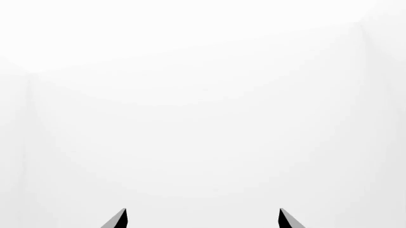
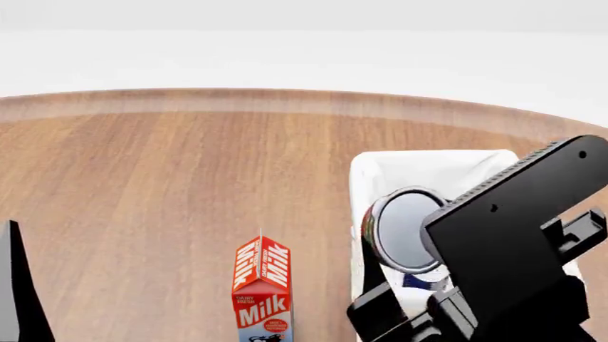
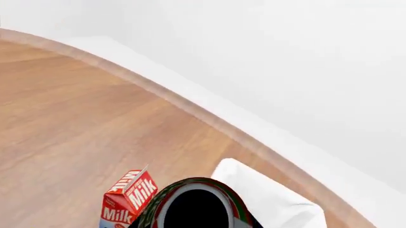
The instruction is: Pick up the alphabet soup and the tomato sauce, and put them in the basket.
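My right gripper (image 2: 411,246) is shut on the tomato sauce (image 2: 401,229), a red and green can with a silvery end, and holds it tilted above the cream-white basket (image 2: 380,167). The can fills the near edge of the right wrist view (image 3: 197,205), with the basket's white rim (image 3: 269,202) beside it. A small blue patch (image 2: 418,281) shows in the basket under the can; it may be the alphabet soup, mostly hidden by my arm. My left gripper (image 1: 203,219) is open and empty, facing plain white. Only a dark part of the left arm (image 2: 14,285) shows in the head view.
A red and white milk carton (image 2: 262,288) stands on the wooden table (image 2: 171,185) to the left of the basket; it also shows in the right wrist view (image 3: 127,199). The table's curved far edge (image 2: 285,96) borders white floor.
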